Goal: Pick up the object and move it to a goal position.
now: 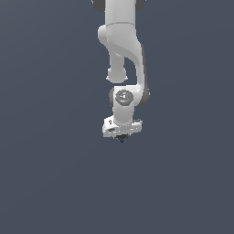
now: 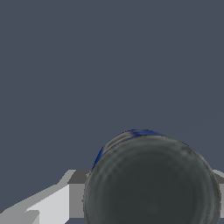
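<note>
The white robot gripper (image 1: pixel 121 136) hugs the small dark round can (image 2: pixel 151 181) between its fingers. It looks light, hard and slippery, so squeeze its middle.

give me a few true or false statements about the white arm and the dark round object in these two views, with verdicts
1. The white robot arm reaches down from the top of the exterior view. True.
2. The small dark round object lies far off at the exterior view's left edge, away from the arm. False: it sits right under the white gripper, at the arm's lower end.
3. In the wrist view the dark round object fills much of the picture close to the camera. True.
4. The object is bright red. False: it is dark grey to black, with a blue streak along its upper edge in the wrist view.
5. Several other objects lie scattered on the plain grey-blue background. False: no other object shows in either view.
</note>
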`<action>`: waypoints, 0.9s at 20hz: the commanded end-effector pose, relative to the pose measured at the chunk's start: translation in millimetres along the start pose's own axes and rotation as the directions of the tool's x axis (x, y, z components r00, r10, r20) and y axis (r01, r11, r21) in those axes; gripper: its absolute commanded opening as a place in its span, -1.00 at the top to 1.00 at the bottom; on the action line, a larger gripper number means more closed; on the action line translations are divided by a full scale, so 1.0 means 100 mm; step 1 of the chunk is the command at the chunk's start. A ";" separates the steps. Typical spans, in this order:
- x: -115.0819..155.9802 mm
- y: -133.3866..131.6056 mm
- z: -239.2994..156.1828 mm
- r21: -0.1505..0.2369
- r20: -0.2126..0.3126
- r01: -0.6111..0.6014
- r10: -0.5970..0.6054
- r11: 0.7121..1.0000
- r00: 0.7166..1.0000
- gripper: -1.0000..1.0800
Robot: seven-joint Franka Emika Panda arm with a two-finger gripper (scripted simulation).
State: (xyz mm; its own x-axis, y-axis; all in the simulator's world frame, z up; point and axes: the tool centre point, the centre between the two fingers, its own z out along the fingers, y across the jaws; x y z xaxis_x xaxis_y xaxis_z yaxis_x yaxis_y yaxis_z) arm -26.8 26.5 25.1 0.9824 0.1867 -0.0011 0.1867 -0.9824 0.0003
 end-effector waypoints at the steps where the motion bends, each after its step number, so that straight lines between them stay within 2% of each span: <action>1: -0.10 -0.17 -0.05 0.000 -0.001 0.001 -0.001 1.000 1.000 1.00; 10: -0.43 -0.72 -0.20 0.000 -0.001 0.002 -0.002 1.000 1.000 1.00; 18: -0.53 -0.91 -0.25 0.000 -0.001 0.002 -0.002 1.000 1.000 1.00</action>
